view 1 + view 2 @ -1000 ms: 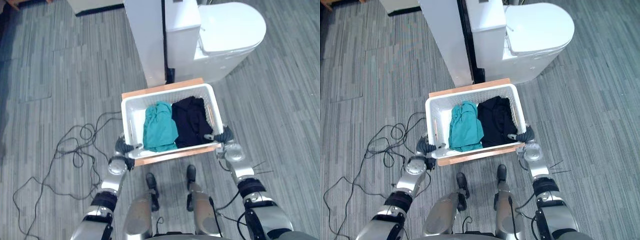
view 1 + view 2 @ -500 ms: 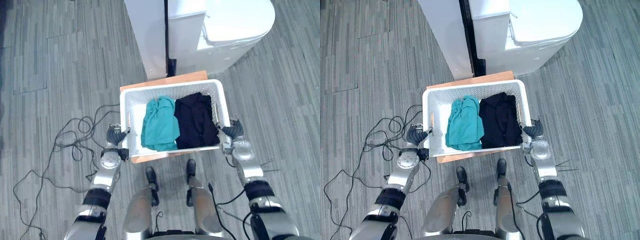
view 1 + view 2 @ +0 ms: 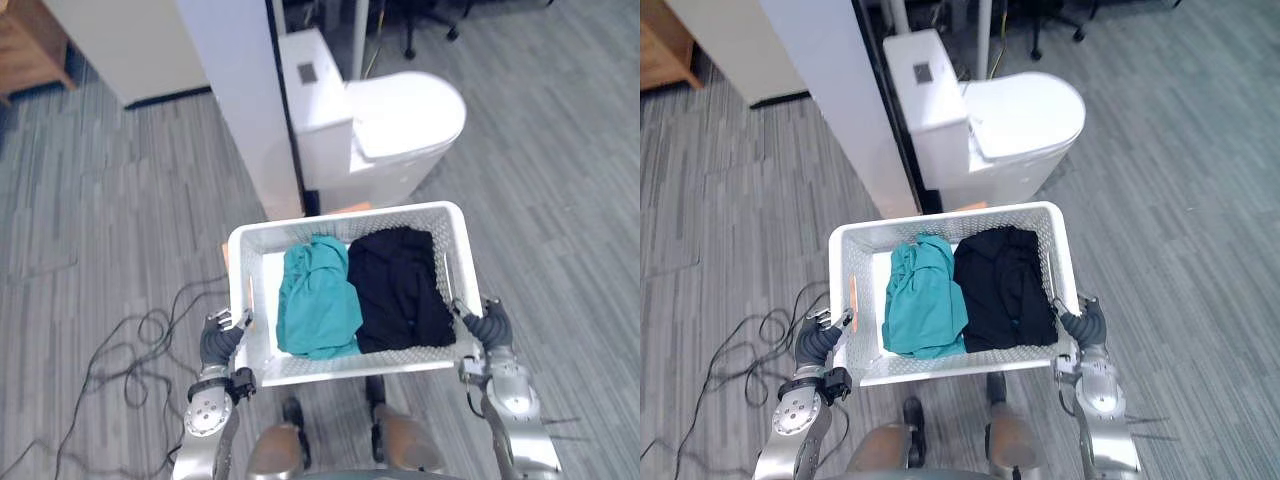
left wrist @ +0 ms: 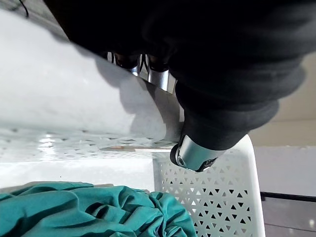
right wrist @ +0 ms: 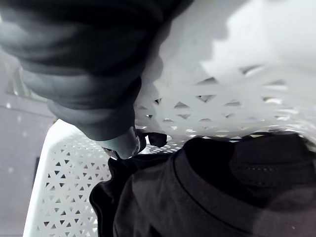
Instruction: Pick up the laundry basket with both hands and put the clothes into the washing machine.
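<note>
I hold a white perforated laundry basket (image 3: 236,270) up in front of me. Inside it a teal garment (image 3: 315,308) lies on the left and a black garment (image 3: 400,290) on the right. My left hand (image 3: 222,338) is shut on the basket's left rim, thumb (image 4: 195,153) hooked over the edge above the teal garment (image 4: 98,212). At the right rim my right hand (image 3: 490,328) is shut too, its thumb (image 5: 123,143) inside by the black garment (image 5: 197,197). The white toilet (image 3: 385,130) stands just beyond the basket, lid down.
A tall white panel (image 3: 235,90) stands left of the toilet. Wooden furniture (image 3: 25,40) is at the far left corner. A strip of a wooden board (image 3: 350,207) peeks out behind the basket. Grey plank floor (image 3: 560,200) lies on both sides.
The basket has risen off the wooden board, held in both hands, and is closer to the camera. The view has tilted up, showing more of the toilet.
</note>
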### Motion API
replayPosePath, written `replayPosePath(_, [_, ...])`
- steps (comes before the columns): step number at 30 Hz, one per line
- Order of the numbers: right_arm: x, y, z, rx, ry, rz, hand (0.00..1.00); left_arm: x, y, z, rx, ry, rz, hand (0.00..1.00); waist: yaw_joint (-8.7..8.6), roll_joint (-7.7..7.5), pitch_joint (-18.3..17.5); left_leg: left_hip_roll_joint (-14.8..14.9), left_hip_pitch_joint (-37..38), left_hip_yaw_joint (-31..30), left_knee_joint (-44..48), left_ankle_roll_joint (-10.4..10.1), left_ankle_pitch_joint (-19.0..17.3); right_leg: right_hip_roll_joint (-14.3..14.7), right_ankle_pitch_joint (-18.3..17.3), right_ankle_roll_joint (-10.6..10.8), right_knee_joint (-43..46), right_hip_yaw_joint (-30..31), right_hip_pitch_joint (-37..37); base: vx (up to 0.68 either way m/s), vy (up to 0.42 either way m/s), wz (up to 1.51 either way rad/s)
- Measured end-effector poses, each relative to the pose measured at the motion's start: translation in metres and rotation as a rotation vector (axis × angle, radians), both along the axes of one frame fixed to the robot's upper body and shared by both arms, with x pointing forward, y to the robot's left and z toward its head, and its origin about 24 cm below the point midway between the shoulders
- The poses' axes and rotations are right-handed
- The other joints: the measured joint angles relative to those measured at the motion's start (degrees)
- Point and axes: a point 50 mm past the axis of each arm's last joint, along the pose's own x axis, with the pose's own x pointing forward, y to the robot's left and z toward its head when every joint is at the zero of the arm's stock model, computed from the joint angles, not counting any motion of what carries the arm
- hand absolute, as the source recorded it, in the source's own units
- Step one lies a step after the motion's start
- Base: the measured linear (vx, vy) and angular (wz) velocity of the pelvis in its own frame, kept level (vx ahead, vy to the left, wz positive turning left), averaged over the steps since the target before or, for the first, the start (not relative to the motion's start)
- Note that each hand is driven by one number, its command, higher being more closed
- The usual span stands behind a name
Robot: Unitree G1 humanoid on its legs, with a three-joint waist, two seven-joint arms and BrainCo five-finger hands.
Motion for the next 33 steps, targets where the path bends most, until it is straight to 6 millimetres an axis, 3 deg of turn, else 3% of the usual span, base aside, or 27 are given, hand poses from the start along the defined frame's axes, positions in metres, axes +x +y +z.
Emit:
replayPosePath(2, [-0.001, 0.001, 0.0, 0.002, -0.003, 0.005, 1.0, 0.0, 0.0, 0.0, -0.029, -0.005, 0.006, 1.0, 0.05, -0.29, -0.8, 1.1, 0.0, 4.8, 2.9, 0.4, -2.0, 0.7, 0.1, 0.1, -0.3, 0.0, -1.8, -0.08, 0.033, -1.36])
replayPosePath(3, [0.001, 0.001, -0.002, 0.006, 0.0, 0.008, 1.0, 0.0, 0.001, 0.0, -0.038, -0.007, 0.01, 1.0, -0.16, -0.29, -0.9, 2.1, 0.4, 8.5, 3.5, 0.6, -2.5, -0.8, -1.9, -3.1, 0.7, -7.7, -2.9, -0.09, 0.033, -1.39])
replayPosePath(4, [0.003, 0.001, -0.004, 0.008, 0.005, 0.009, 1.0, 0.0, 0.001, 0.0, -0.039, -0.007, 0.011, 1.0, -0.21, -0.18, -1.0, 2.9, 1.1, 9.9, 3.2, 0.6, -2.5, -1.9, -2.7, -4.4, 2.0, -13.0, -3.4, -0.05, 0.014, -1.44])
replayPosePath(5, [0.006, 0.001, -0.01, 0.013, 0.027, 0.013, 1.0, 0.0, 0.002, 0.0, -0.036, -0.007, 0.015, 1.0, -0.43, -0.31, -1.0, 3.5, 2.7, 13.6, 2.6, 0.6, -2.5, -5.1, -4.0, -6.3, 5.0, -24.5, -4.4, 0.0, 0.007, -1.31])
replayPosePath(8, [0.012, 0.003, -0.025, 0.035, 0.085, 0.026, 1.0, 0.0, 0.004, 0.0, -0.035, -0.007, 0.025, 1.0, -0.88, -0.13, -1.9, 4.6, 6.5, 21.5, 2.5, -0.2, -3.1, -10.5, -5.8, -9.1, 10.3, -44.8, -4.1, 0.04, -0.039, -1.51])
replayPosePath(9, [0.014, 0.003, -0.026, 0.038, 0.089, 0.027, 1.0, 0.002, 0.004, 0.002, -0.035, -0.014, 0.023, 1.0, -0.98, -0.15, -2.1, 4.9, 7.1, 23.3, 2.6, -0.2, -3.3, -10.7, -5.6, -8.6, 10.8, -47.6, -4.3, 0.1, -0.159, -1.53])
replayPosePath(10, [0.015, 0.003, -0.026, 0.036, 0.087, 0.028, 1.0, 0.003, 0.004, 0.002, -0.037, -0.018, 0.022, 1.0, -1.06, -0.05, -2.2, 5.7, 7.7, 24.4, 3.3, -0.6, -3.8, -9.5, -4.7, -7.1, 10.5, -45.9, -4.9, 0.1, -0.18, -1.29])
replayPosePath(12, [0.014, 0.002, -0.026, 0.033, 0.09, 0.027, 1.0, 0.007, 0.003, -0.001, -0.041, -0.006, 0.018, 1.0, -1.13, 0.16, -2.3, 9.5, 7.4, 24.3, 10.7, -0.2, -4.5, -6.5, -4.5, -6.8, 10.4, -41.8, -5.2, 0.16, -0.221, -1.23])
replayPosePath(13, [0.014, 0.0, -0.025, 0.02, 0.09, 0.033, 1.0, 0.006, 0.002, -0.005, -0.048, 0.008, 0.021, 1.0, -0.95, 0.7, -2.5, 13.6, 5.7, 22.5, 20.4, 4.0, -4.6, -3.9, -4.5, -6.9, 10.3, -39.0, -4.6, 0.17, -0.225, -1.27])
replayPosePath(14, [0.015, -0.002, -0.025, 0.015, 0.09, 0.034, 1.0, 0.005, 0.0, -0.006, -0.054, 0.015, 0.02, 1.0, -0.74, 1.06, -2.4, 15.6, 4.1, 20.4, 25.9, 7.6, -3.6, -2.6, -4.8, -7.3, 10.1, -37.6, -3.9, 0.18, -0.184, -1.45])
replayPosePath(15, [0.014, -0.003, -0.024, 0.012, 0.089, 0.033, 1.0, 0.003, -0.001, -0.011, -0.062, 0.033, 0.018, 1.0, -0.05, 1.77, -2.7, 17.6, 0.1, 12.6, 35.6, 11.4, -1.4, 0.1, -5.4, -8.1, 9.2, -34.6, -2.6, 0.23, -0.108, -1.51])
replayPosePath(16, [0.016, -0.007, -0.022, -0.005, 0.083, 0.037, 1.0, 0.002, -0.004, -0.013, -0.087, 0.04, 0.012, 1.0, 0.85, 2.59, -2.9, 14.7, -3.8, 3.4, 41.5, 8.1, -3.4, 2.1, -5.8, -8.7, 8.6, -31.7, -1.6, 0.19, -0.065, -1.52])
replayPosePath(17, [0.017, -0.008, -0.02, -0.008, 0.078, 0.039, 1.0, 0.002, -0.006, -0.014, -0.097, 0.042, 0.013, 1.0, 1.24, 2.69, -2.8, 12.4, -5.6, 0.0, 43.0, 6.9, -4.6, 2.8, -5.8, -9.0, 8.2, -30.2, -1.0, 0.21, 0.014, -1.5])
replayPosePath(18, [0.018, -0.011, -0.019, -0.017, 0.077, 0.042, 1.0, 0.0, -0.008, -0.019, -0.123, 0.059, 0.018, 1.0, 2.09, 2.65, -2.7, 7.3, -8.6, -5.1, 42.6, 6.6, -6.7, 3.6, -6.0, -9.5, 7.5, -27.4, 0.6, 0.19, 0.045, -1.06])
replayPosePath(19, [0.018, -0.012, -0.018, -0.021, 0.077, 0.043, 1.0, -0.001, -0.009, -0.02, -0.13, 0.065, 0.018, 1.0, 2.14, 2.64, -2.7, 4.8, -9.9, -7.3, 41.2, 6.4, -7.4, 3.7, -6.0, -9.5, 6.9, -26.4, 1.7, 0.28, 0.07, -1.13])
replayPosePath(21, [0.019, -0.014, -0.016, -0.037, 0.073, 0.051, 1.0, -0.006, -0.011, -0.024, -0.138, 0.084, 0.017, 1.0, 2.58, 2.69, -2.7, -2.8, -14.5, -12.6, 28.8, 4.8, -7.6, 3.7, -6.0, -9.4, 3.7, -22.2, 5.4, 0.25, 0.08, -0.97])
replayPosePath(22, [0.019, -0.014, -0.016, -0.04, 0.073, 0.052, 1.0, -0.006, -0.011, -0.024, -0.138, 0.084, 0.016, 1.0, 2.94, 2.77, -2.7, -3.8, -15.1, -13.5, 25.1, 3.8, -7.0, 3.7, -6.0, -9.4, 2.5, -21.5, 6.1, 0.2, 0.095, -1.13])
replayPosePath(23, [0.019, -0.015, -0.016, -0.043, 0.073, 0.051, 1.0, -0.006, -0.012, -0.023, -0.139, 0.082, 0.017, 1.0, 3.85, 3.11, -2.9, -4.7, -16.1, -13.8, 16.5, 0.8, -5.0, 4.1, -6.0, -9.2, -0.3, -19.7, 7.6, 0.24, 0.101, -1.22])
replayPosePath(24, [0.018, -0.015, -0.017, -0.045, 0.077, 0.049, 1.0, -0.009, -0.011, -0.024, -0.144, 0.085, 0.025, 1.0, 4.66, 3.75, -3.5, -4.0, -15.8, -13.1, 13.1, 1.5, -1.8, 5.3, -6.1, -7.6, -3.1, -16.9, 9.7, 0.28, 0.108, -1.28])
replayPosePath(26, [0.017, -0.007, -0.02, -0.025, 0.085, 0.066, 1.0, -0.014, -0.008, -0.026, -0.14, 0.1, 0.04, 1.0, 5.06, 3.54, -4.8, -4.0, -15.3, -12.5, 13.7, 4.5, -0.5, 5.6, -6.4, -6.7, -3.3, -14.1, 10.8, 0.37, 0.144, -1.02])
replayPosePath(28, [0.012, -0.007, -0.024, -0.012, 0.101, 0.057, 1.0, -0.015, -0.008, -0.027, -0.138, 0.107, 0.037, 1.0, 4.85, 2.89, -5.0, -3.9, -13.1, -11.0, 13.5, 6.6, -1.3, 4.1, -11.1, -3.8, 5.3, -14.4, 8.4, 0.34, 0.144, -0.6])
replayPosePath(29, [0.009, -0.006, -0.026, -0.003, 0.111, 0.049, 1.0, -0.015, -0.008, -0.027, -0.133, 0.109, 0.032, 1.0, 4.46, 1.85, -5.0, -4.9, -11.0, -10.0, 12.7, 7.0, -2.3, 1.6, -14.6, 0.4, 16.4, -15.7, 4.4, 0.43, 0.165, -0.26])
replayPosePath(30, [0.01, -0.006, -0.028, 0.002, 0.117, 0.047, 1.0, -0.015, -0.008, -0.028, -0.134, 0.117, 0.031, 1.0, 3.27, 1.6, -4.9, -6.1, -8.7, -10.0, 12.7, 7.7, -3.9, -1.2, -16.4, 2.9, 31.0, -17.6, -1.4, 0.44, 0.162, -0.13])
replayPosePath(31, [0.01, -0.006, -0.031, 0.006, 0.128, 0.045, 1.0, -0.015, -0.007, -0.029, -0.132, 0.12, 0.03, 1.0, 2.82, 1.52, -4.8, -6.6, -7.3, -9.8, 12.4, 8.4, -4.4, -3.0, -17.0, 2.1, 37.6, -19.4, -4.2, 0.4, 0.138, 0.06])
replayPosePath(33, [0.009, -0.003, -0.043, 0.028, 0.175, 0.048, 1.0, -0.018, -0.005, -0.03, -0.119, 0.138, 0.027, 1.0, 1.79, 1.65, -4.7, -7.6, -1.2, -8.7, 10.7, 9.4, -6.4, -8.4, -19.6, -2.2, 46.9, -25.3, -7.6, 0.42, 0.085, -0.05])
